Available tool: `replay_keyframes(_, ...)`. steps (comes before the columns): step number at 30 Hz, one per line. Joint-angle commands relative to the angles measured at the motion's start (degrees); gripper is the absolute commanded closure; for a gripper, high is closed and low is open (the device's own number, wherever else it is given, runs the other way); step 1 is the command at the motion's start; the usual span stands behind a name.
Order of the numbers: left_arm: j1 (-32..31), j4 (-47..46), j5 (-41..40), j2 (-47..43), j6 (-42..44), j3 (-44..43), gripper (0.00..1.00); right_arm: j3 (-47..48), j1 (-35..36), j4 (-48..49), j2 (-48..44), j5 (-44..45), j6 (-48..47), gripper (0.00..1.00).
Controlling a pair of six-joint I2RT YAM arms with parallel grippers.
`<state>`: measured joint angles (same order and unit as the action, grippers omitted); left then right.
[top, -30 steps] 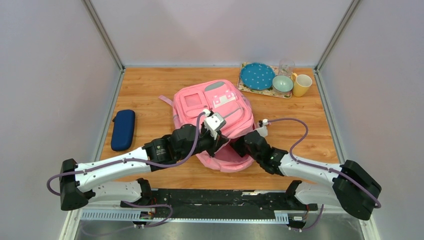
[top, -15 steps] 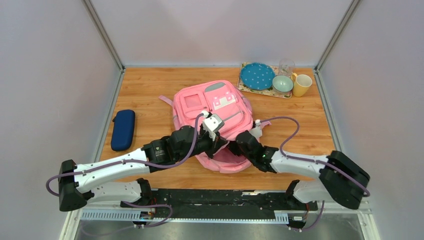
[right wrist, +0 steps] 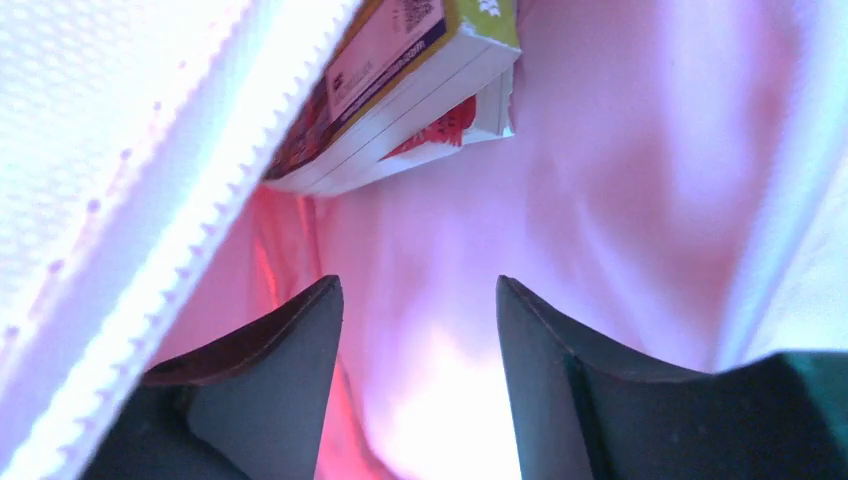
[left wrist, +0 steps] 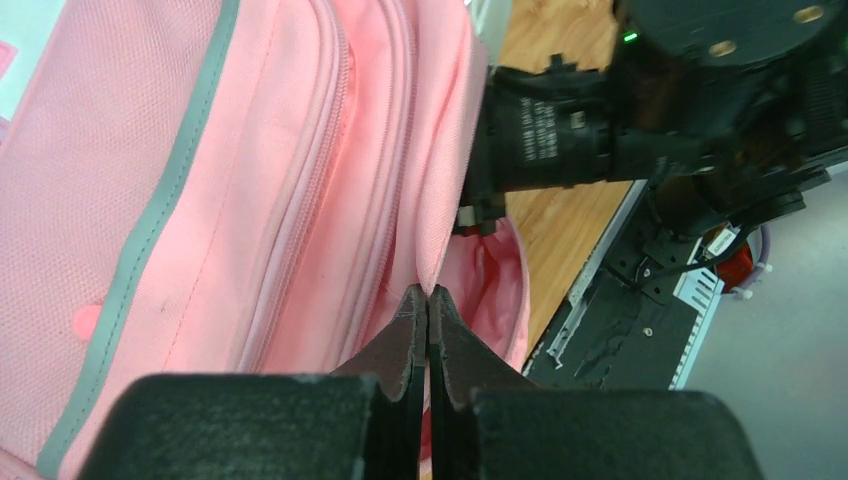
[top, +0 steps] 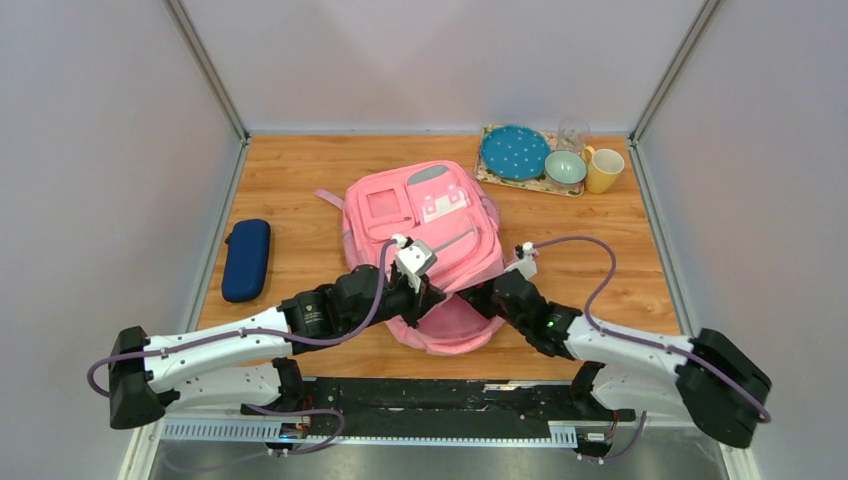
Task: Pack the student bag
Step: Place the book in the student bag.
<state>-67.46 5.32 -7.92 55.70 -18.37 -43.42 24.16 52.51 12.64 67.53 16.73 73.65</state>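
The pink student bag [top: 420,215] lies flat in the middle of the table with its mouth toward the arms. My left gripper [top: 428,295] is shut on the upper rim of that mouth. In the left wrist view the pink edge is pinched between the closed fingertips [left wrist: 428,292], and the bag's front [left wrist: 200,200] with its grey strip fills the left. My right gripper [top: 478,300] reaches into the mouth. In the right wrist view it stands open [right wrist: 418,285] over pink lining [right wrist: 620,200] with nothing between its fingers. A stack of books [right wrist: 400,90] lies deeper inside.
A navy zip case [top: 246,259] lies by the left wall. At the back right is a tray with a blue dotted plate [top: 514,151], a small bowl [top: 565,167], a yellow mug [top: 604,170] and a clear glass [top: 573,133].
The left gripper has drawn the bag's rim nearer and leftward, and the mouth gapes wider. The right arm has barely moved and is still at the mouth.
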Motion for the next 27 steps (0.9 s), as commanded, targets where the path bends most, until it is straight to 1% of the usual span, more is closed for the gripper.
replay_keyframes(1,-0.4,-5.0,0.0,-1.2,-2.3,1.8,1.00,-2.5,1.6,-11.3,-13.6,2.2,-3.0,0.34)
replay_keyframes(2,-0.4,-5.1,-0.4,-0.9,-2.9,1.8,1.00,-2.5,1.8,-17.4,-17.9,2.2,-3.1,0.32)
replay_keyframes(4,-0.4,-5.1,-0.3,0.3,-3.7,2.0,1.00,-2.5,2.7,-21.6,-22.0,1.7,-4.6,0.31)
replay_keyframes(5,-0.4,-5.0,0.6,0.8,-4.3,2.2,1.00,-2.5,3.1,-26.3,-24.0,2.1,-4.3,0.30)
replay_keyframes(6,-0.4,-6.4,1.8,1.3,-4.7,2.5,1.00,-2.5,3.7,-29.4,-28.0,3.1,-3.5,0.30)
replay_keyframes(7,-0.4,-6.5,2.4,2.5,-5.0,2.7,1.00,-2.5,3.9,-32.3,-29.8,3.5,-2.2,0.30)
replay_keyframes(9,-0.4,-6.4,3.2,3.2,-6.3,3.5,1.00,-2.6,4.2,-42.0,-34.0,5.7,0.0,0.30)
replay_keyframes(10,-0.4,-6.2,3.3,3.4,-6.6,3.9,1.00,-2.6,4.3,-49.3,-38.1,6.6,3.2,0.30)
replay_keyframes(11,-0.4,-6.2,3.4,3.3,-7.0,4.3,1.00,-2.9,4.4,-52.6,-40.9,7.3,4.5,0.30)
replay_keyframes(12,-0.4,-5.9,2.8,3.2,-7.3,5.2,1.00,-3.8,4.4,-55.1,-43.5,8.1,5.3,0.30)
replay_keyframes(13,-0.4,-5.8,2.2,2.7,-7.9,5.7,1.00,-4.3,4.3,-58.0,-49.3,8.2,5.5,0.30)
replay_keyframes(15,-0.3,-5.6,0.4,2.5,-8.3,7.0,1.00,-5.1,4.3,-59.4,-54.8,7.5,4.8,0.32)
replay_keyframes(16,-0.4,-5.6,-0.2,2.3,-8.9,7.4,1.00,-5.3,4.3,-60.2,-60.4,7.1,4.0,0.32)
replay_keyframes(18,-0.3,-5.6,-2.6,2.0,-9.5,7.9,1.00,-4.3,4.3,-63.5,-65.0,7.5,4.0,0.35)
replay_keyframes(19,-0.4,-5.6,-3.2,1.9,-9.5,8.1,1.00,-2.5,4.3,-68.2,-66.5,8.0,4.5,0.36)
replay_keyframes(20,-0.4,-5.6,-3.4,1.8,-9.5,8.2,1.00,-1.4,4.3,-70.8,-69.2,8.7,5.1,0.38)
replay_keyframes(21,-0.4,-5.6,-3.1,1.7,-9.3,8.2,1.00,-0.3,4.3,-72.8,-69.6,9.6,5.5,0.38)
replay_keyframes(22,-0.4,-5.6,-2.4,2.0,-8.4,8.1,1.00,1.0,4.3,-76.9,-69.6,10.5,5.9,0.38)
replay_keyframes(24,-0.4,-5.6,-0.4,2.5,-8.1,7.6,0.99,4.4,4.3,-79.3,-68.0,12.3,5.4,0.38)
replay_keyframes(26,-0.4,-5.6,1.5,3.5,-7.5,7.1,0.85,7.1,4.2,-81.2,-65.4,13.4,4.7,0.37)
replay_keyframes(27,-0.4,-3.8,4.3,3.8,-7.2,6.3,0.79,7.7,4.3,-81.6,-62.6,14.4,4.5,0.37)
